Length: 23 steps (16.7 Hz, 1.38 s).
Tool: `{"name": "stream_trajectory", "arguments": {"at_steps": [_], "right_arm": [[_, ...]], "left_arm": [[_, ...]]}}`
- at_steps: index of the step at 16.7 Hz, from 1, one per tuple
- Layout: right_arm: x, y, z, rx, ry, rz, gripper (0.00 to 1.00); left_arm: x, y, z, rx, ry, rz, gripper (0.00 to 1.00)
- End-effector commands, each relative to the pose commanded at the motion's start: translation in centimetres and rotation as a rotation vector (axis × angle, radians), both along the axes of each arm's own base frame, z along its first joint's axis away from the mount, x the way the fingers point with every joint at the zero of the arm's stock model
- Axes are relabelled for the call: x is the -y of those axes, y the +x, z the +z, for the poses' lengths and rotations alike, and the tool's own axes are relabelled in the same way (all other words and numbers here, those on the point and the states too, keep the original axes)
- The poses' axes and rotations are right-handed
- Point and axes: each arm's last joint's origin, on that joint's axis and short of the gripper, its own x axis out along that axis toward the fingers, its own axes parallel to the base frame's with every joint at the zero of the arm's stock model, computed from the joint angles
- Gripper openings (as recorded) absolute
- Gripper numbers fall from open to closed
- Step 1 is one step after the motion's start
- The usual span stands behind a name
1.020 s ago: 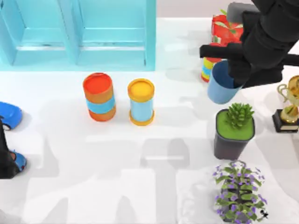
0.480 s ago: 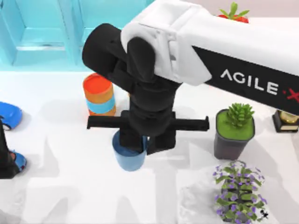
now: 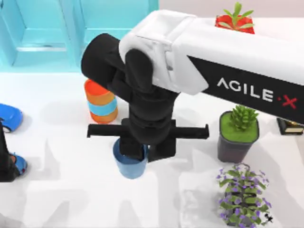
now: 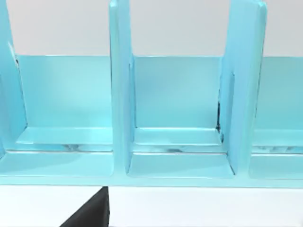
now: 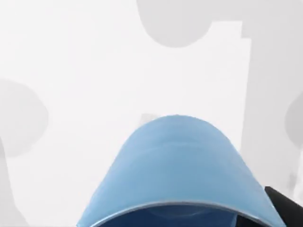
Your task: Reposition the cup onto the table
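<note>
The small blue cup is in the middle of the white table, in front of the orange cylinder. My right gripper reaches in from the right and is shut on the cup's rim, one finger inside and one outside. Whether the cup's base touches the table I cannot tell. In the right wrist view the cup hangs close below the camera with bare tabletop beyond it. My left arm is parked at the table's left edge.
An orange cylinder with a blue band stands just behind the cup. A succulent pot and a purple-flowered plant stand at the right. The turquoise shelf unit fills the back left. A blue toy lies at far left.
My right arm has swung from the back right to the table's middle with the cup in its grip. Over the last half second it shifted only slightly left.
</note>
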Motion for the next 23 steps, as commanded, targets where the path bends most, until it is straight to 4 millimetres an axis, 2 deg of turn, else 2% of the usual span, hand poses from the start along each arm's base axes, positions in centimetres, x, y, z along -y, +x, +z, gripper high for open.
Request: {"name": "stream_trajectory", "arguments": {"at_steps": [5, 10, 23], "right_arm": [[-1.0, 0.1, -4.4, 0.009, 0.008, 0.003, 0.0], [-1.0, 0.0, -5.0, 0.004, 0.004, 0.004, 0.0], [-1.0, 0.0, -5.0, 0.004, 0.004, 0.004, 0.98]], "left_arm": [[0.0, 0.0, 0.0, 0.0, 0.0, 0.0, 1.0], [0.0, 0.0, 0.0, 0.0, 0.0, 0.0, 1.0], [0.0, 0.0, 0.0, 0.0, 0.0, 0.0, 1.0]]}}
